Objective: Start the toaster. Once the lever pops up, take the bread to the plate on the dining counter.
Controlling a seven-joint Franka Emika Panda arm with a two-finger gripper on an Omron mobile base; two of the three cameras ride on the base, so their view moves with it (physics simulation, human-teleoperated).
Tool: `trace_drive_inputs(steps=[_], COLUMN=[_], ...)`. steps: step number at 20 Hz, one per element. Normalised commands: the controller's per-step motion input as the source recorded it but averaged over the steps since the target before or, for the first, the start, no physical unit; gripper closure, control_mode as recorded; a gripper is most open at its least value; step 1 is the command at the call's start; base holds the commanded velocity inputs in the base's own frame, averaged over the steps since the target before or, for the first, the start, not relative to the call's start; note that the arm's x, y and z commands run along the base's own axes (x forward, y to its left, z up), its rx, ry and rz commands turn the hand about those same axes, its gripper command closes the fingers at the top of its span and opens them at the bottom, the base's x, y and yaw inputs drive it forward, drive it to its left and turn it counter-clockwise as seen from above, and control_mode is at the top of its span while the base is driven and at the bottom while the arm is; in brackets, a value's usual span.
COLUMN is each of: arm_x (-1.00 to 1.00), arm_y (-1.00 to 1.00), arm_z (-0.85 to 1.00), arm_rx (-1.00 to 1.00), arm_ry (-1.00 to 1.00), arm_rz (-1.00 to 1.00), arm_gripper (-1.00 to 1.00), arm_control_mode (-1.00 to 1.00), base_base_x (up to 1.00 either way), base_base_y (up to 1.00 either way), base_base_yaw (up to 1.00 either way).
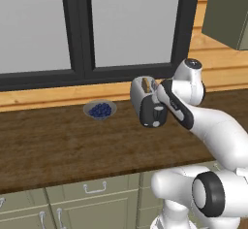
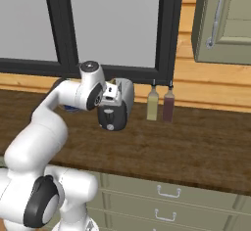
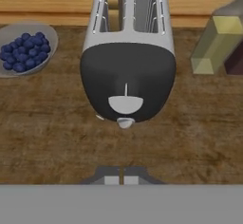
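Observation:
The silver toaster (image 3: 127,38) stands on the wooden worktop (image 1: 58,145) below the window, its black end face toward me. On that face the pale lever (image 3: 126,104) sits below a thin slit, with the round knob (image 3: 125,122) under it. The bread (image 1: 145,84) shows as a brown slice standing in a toaster (image 1: 147,102) slot. My gripper (image 3: 123,179) hangs above and just in front of the black end face, pointing down. Its fingertips are shut together with nothing between them. The white hand is close beside the toaster (image 2: 120,108). The plate and the dining counter are out of view.
A grey bowl of blueberries (image 1: 100,109) sits left of the toaster, also seen as the bowl (image 3: 26,47). Two bottles (image 2: 160,104) stand to its right against the wall. A wall cabinet (image 2: 223,19) hangs at the upper right. Grey-green drawers (image 2: 166,196) run under the worktop.

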Motion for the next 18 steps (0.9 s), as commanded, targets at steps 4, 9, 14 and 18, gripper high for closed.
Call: trace_drive_inputs(steps=[4,9,14,18], arm_x=[0.0,0.0,0.08,0.28], arm_y=[0.0,0.01,0.02,0.0], arm_z=[-0.2,-0.21,-0.22,0.0], arm_rx=[0.0,0.0,0.01,0.03], arm_ry=[-0.04,-0.01,0.0,0.0], arm_rz=[0.0,0.0,0.0,0.0], arm_gripper=[1.0,1.0,1.0,1.0], arm_control_mode=[-1.0,-1.0,-1.0,-1.0], base_base_x=[0.0,0.0,0.0,0.0], base_base_y=[0.0,0.0,0.0,0.0], base_base_yaw=[0.0,0.0,0.0,0.0])
